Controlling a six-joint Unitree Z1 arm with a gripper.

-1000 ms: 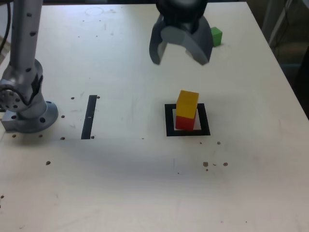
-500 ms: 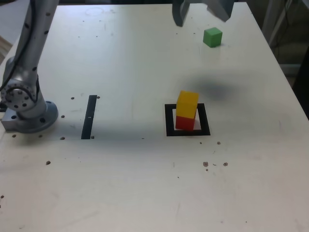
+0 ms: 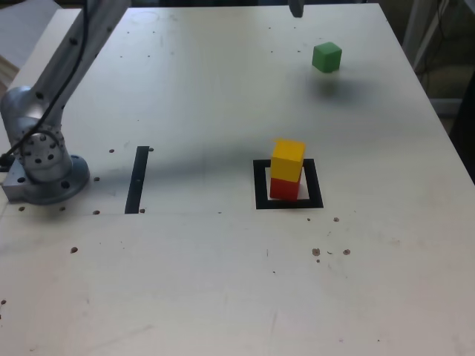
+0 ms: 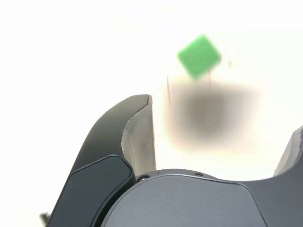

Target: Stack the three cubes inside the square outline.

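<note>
At the exterior view's left stands the arm's round grey metal base (image 3: pixel 44 174), flanged and bolted, with a smooth grey tubular link rising from it toward the top of the picture. It sits on a flat off-white table (image 3: pixel 185 282) with a matte surface, speckled with small dark specks. Just right of the base lies a thin straight black strip (image 3: pixel 137 179), flat on the tabletop.

Further right, near the middle, is the flat black square outline (image 3: pixel 260 185) with a pale centre. Inside it rests the small matte red cube (image 3: pixel 283 188), and the matte yellow cube (image 3: pixel 288 159) of the same size sits directly on top of it, turned slightly so its edges do not quite line up with the red one.

Toward the exterior view's far right, well apart from the stack and near the table's back edge, sits the matte green cube (image 3: pixel 326 57), alone, with a soft shadow on the tabletop just in front of it.

In the wrist view the dark grey smooth-shelled gripper (image 4: pixel 222 146) hangs above the table, its curved fingers (image 4: pixel 139 137) lined with pale flat pads, spread wide apart and holding nothing. The green cube shows blurred beyond the fingertips, with a dark blurred shadow between it and the gripper.
</note>
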